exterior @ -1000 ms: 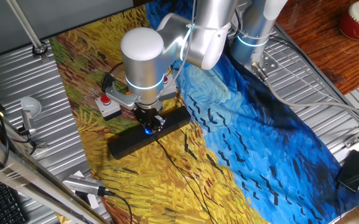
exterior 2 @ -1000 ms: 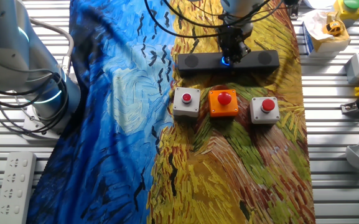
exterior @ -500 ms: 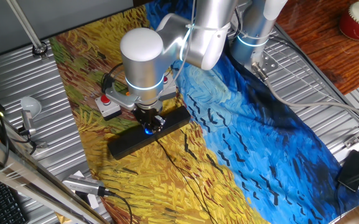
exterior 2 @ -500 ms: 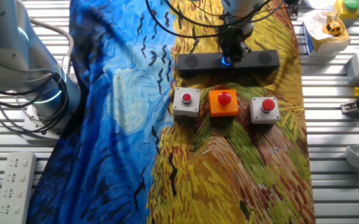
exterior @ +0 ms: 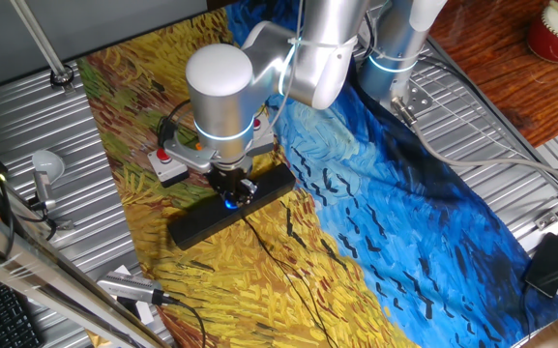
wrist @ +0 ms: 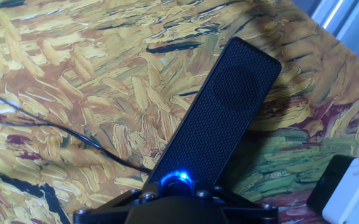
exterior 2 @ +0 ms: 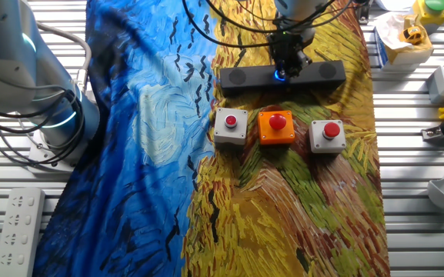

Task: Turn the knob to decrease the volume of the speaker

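The speaker is a long black bar lying on the yellow part of the painted cloth. It also shows in the other fixed view and in the hand view. The knob glows blue at the bar's middle and shows as a blue spot in both fixed views. My gripper stands straight down over the bar's centre, its black fingers closed round the knob. In the hand view the gripper hides the knob's lower half.
Three button boxes sit in a row in front of the speaker: grey, orange, grey. A thin black cable runs from the speaker across the cloth. A power strip and a small black box lie off the cloth.
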`<state>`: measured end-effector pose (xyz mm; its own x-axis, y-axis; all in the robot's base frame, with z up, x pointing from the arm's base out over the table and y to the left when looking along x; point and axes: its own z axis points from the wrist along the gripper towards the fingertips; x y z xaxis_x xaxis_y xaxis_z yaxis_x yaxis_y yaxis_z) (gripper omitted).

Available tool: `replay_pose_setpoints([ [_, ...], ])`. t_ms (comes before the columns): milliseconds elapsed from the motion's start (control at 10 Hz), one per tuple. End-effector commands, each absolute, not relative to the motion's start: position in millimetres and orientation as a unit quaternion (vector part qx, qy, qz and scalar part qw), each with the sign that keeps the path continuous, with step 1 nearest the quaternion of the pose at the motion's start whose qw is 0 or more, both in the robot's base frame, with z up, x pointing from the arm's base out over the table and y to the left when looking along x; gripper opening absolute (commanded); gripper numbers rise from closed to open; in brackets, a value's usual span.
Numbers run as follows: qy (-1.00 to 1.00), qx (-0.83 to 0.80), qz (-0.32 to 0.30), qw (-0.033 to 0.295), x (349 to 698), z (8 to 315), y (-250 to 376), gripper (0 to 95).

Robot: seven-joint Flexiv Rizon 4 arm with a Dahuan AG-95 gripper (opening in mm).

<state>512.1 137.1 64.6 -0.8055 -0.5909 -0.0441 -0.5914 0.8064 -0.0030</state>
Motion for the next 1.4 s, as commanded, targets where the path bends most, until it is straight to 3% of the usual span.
replay_pose_setpoints([
  [100, 0.948, -0.319, 0.005, 0.02, 511.6, 63.8, 137.3, 0.0],
  [1400, 0.919, -0.394, -0.001, 0.018, 511.5, 63.9, 137.2, 0.0],
])
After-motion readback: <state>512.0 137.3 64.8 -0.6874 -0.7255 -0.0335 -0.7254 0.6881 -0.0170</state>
